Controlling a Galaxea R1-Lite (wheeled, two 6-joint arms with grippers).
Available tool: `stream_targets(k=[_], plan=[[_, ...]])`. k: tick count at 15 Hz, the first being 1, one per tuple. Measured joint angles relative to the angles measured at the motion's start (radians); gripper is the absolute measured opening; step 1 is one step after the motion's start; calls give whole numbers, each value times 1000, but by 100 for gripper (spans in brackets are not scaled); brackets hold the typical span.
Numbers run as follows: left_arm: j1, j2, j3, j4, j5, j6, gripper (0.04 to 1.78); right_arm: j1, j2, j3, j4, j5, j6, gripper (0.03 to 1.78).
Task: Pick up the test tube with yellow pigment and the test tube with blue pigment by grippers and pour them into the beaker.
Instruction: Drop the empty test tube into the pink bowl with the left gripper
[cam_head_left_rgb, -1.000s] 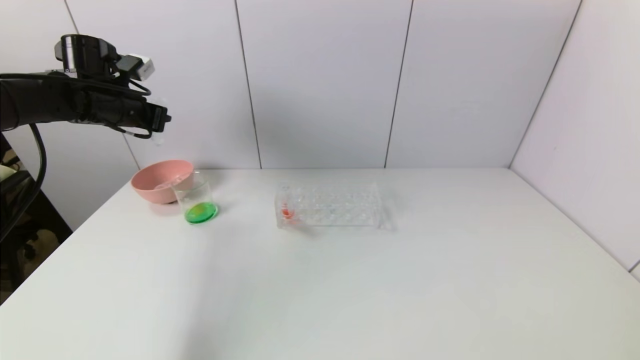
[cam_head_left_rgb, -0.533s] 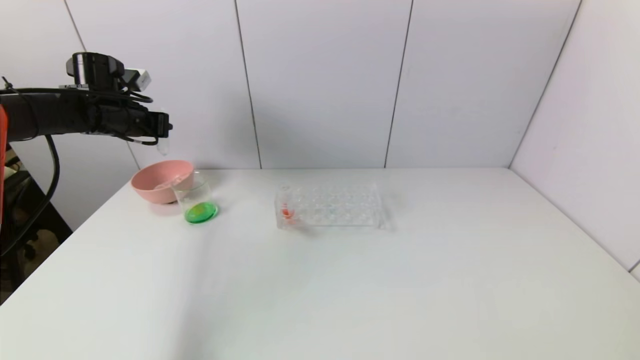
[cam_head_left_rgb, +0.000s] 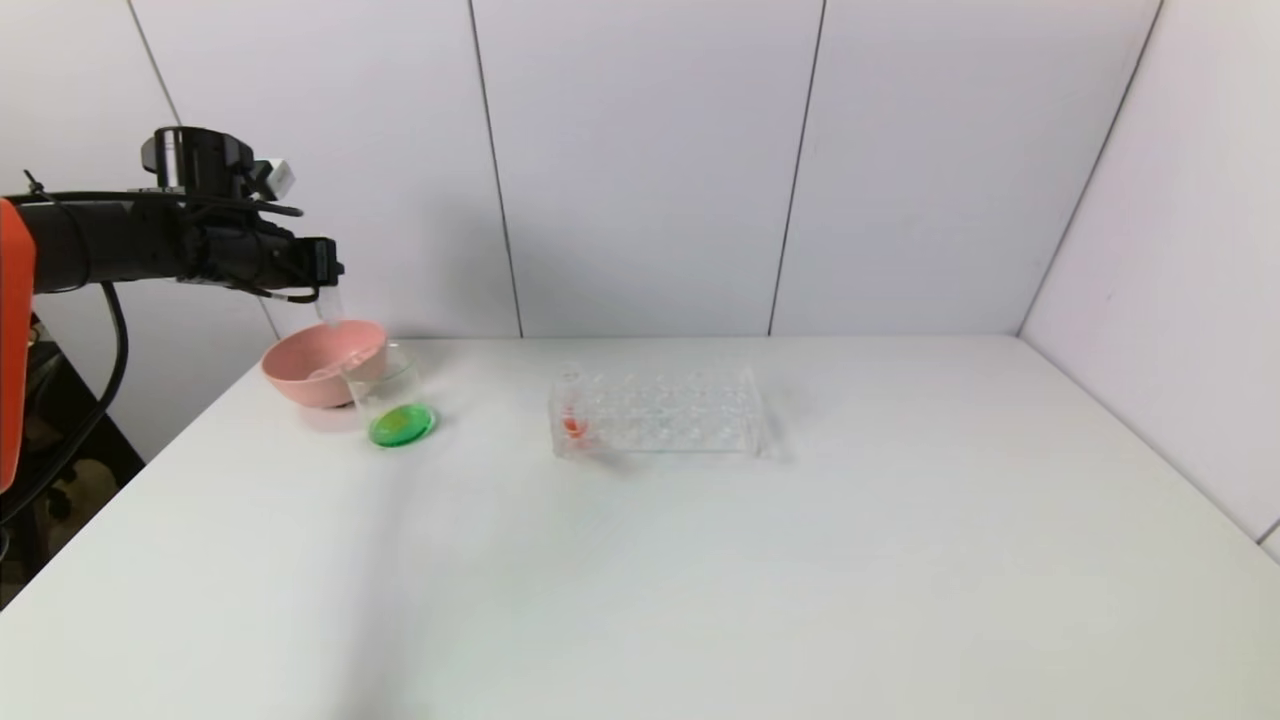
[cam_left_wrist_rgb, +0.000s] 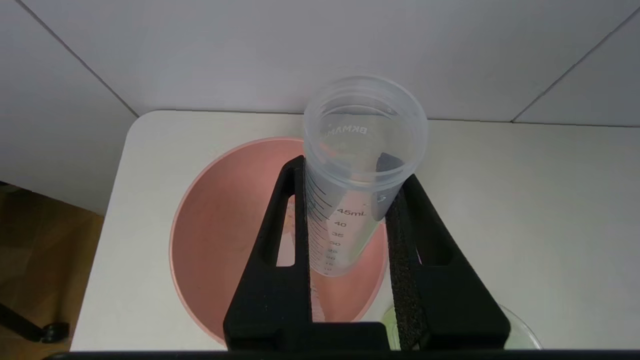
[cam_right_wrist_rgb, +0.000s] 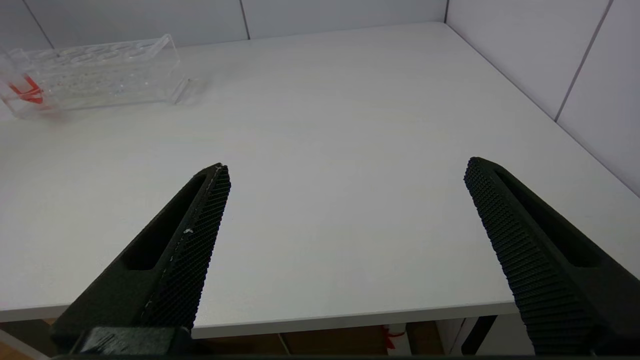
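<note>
This looks like a small lab test corner. A plain white table (cam_head_left_rgb: 700, 560) stands against grey wall panels (cam_head_left_rgb: 640, 160). On it are a clear tube rack (cam_head_left_rgb: 660, 412) and a glass beaker (cam_head_left_rgb: 392, 400) with green liquid, beside a pink bowl (cam_head_left_rgb: 318, 365).

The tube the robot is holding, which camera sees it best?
The left wrist view. There the clear tube fills the middle, gripped between the left gripper jaws above the pink bowl, markings readable, nothing inside. The head view shows only a faint sliver. The right wrist view misses it.
</note>
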Motion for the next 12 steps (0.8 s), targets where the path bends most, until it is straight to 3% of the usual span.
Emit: stream_targets(k=[4, 8, 12], plan=[[8, 2, -2, 0, 0, -5, 71, 0, 0, 0, 0, 0, 0, 171], [11, 2, -3, 0, 1, 4, 135, 0, 0, 0, 0, 0, 0, 171], [14, -1, -3, 0, 3, 8, 173, 0, 0, 0, 0, 0, 0, 171]])
